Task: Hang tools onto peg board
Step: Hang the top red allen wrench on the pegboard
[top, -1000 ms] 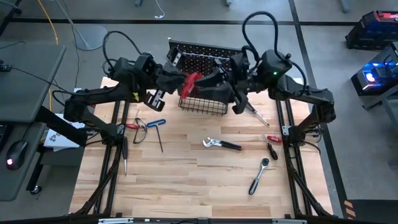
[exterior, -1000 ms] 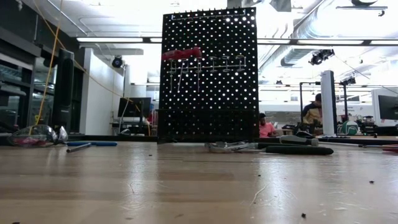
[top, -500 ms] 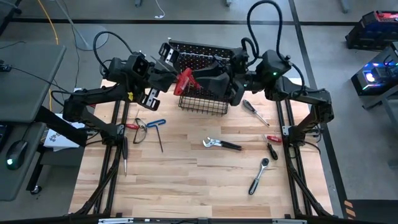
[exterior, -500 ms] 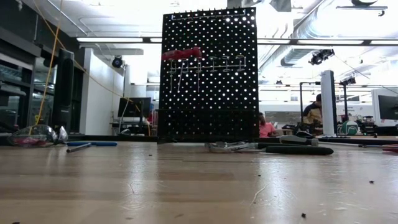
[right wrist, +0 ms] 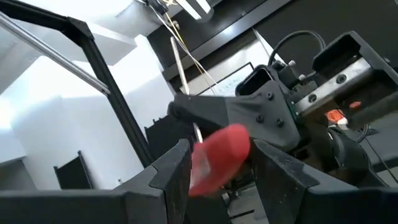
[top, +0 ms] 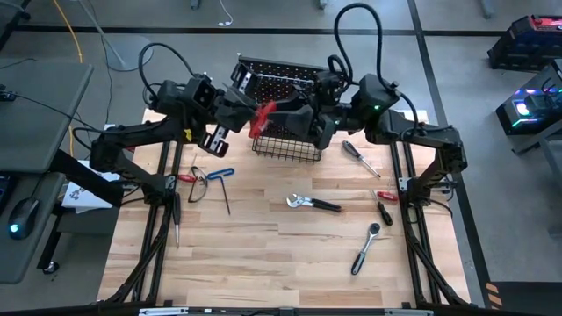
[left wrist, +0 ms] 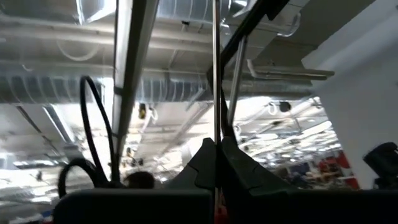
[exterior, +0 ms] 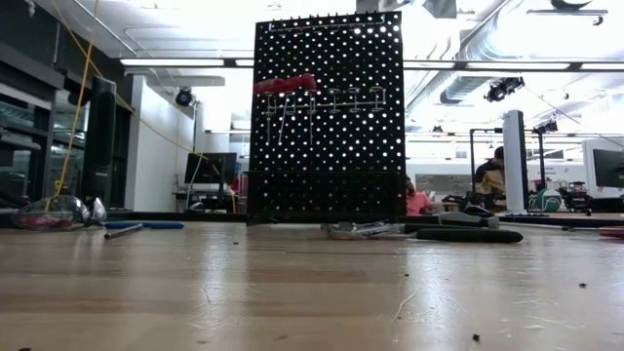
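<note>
- Since the earlier frames, the red-handled screwdriver has been swung from a shallower tilt to a steeper one above the wire basket, and the right arm has been shifted slightly toward the left.
- The left gripper is seen closed on the thin steel shaft of the red-handled screwdriver; in the left wrist view its fingers are pressed together around that shaft.
- The right gripper is held partly open, its two fingers flanking the red handle; whether the handle is touched by them cannot be told.
- Both grippers are met in front of the peg board, which stands at the far edge of the tabletop.
- In the low view, a red-handled tool is shown already hung high on the peg board beside a row of silver hooks.
- Left lying on the tabletop are a blue-handled T-key, a silver adjustable wrench, a chrome ratchet, a second red-handled screwdriver near the right arm, and a black-handled screwdriver.
</note>
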You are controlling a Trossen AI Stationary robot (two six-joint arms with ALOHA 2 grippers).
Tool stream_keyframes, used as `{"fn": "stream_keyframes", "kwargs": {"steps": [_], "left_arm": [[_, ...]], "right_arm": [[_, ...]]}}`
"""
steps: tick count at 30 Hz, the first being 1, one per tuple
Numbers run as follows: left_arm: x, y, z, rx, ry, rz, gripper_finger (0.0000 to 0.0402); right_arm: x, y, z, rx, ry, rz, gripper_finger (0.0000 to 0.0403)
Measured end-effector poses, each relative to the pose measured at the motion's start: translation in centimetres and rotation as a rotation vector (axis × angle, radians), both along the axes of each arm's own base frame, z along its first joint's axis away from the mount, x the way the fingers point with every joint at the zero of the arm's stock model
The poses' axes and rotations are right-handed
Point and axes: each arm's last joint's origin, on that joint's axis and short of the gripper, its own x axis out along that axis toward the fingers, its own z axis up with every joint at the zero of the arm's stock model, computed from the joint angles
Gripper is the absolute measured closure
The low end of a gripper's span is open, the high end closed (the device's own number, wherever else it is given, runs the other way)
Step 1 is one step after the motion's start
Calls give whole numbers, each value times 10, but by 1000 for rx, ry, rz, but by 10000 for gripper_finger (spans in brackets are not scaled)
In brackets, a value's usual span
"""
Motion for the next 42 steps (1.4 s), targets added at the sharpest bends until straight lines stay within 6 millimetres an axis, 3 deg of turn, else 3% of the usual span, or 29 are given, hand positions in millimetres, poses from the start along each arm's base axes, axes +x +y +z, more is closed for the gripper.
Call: {"fn": "stream_keyframes", "kwargs": {"steps": [13, 16, 19, 20, 26, 36, 42], "left_arm": [[5, 4, -3, 16, -16, 85, 401], [5, 4, -3, 17, -16, 89, 401], [6, 4, -4, 16, -13, 89, 401], [6, 4, -4, 14, -12, 90, 401], [9, 8, -5, -35, 12, 129, 383], [19, 19, -20, -73, 233, 174, 328], [27, 21, -50, -48, 599, 250, 292]], "right_arm": [[0, 2, -1, -49, 7, 14, 247], [0, 1, -1, -60, 9, 9, 280], [0, 2, -1, -88, 2, 15, 358], [-1, 2, -1, -93, -1, 10, 367], [-5, 1, 2, -104, -6, -9, 367], [-58, 0, 31, -211, -45, -139, 367], [-104, -1, 35, -250, 133, -281, 367]]}}
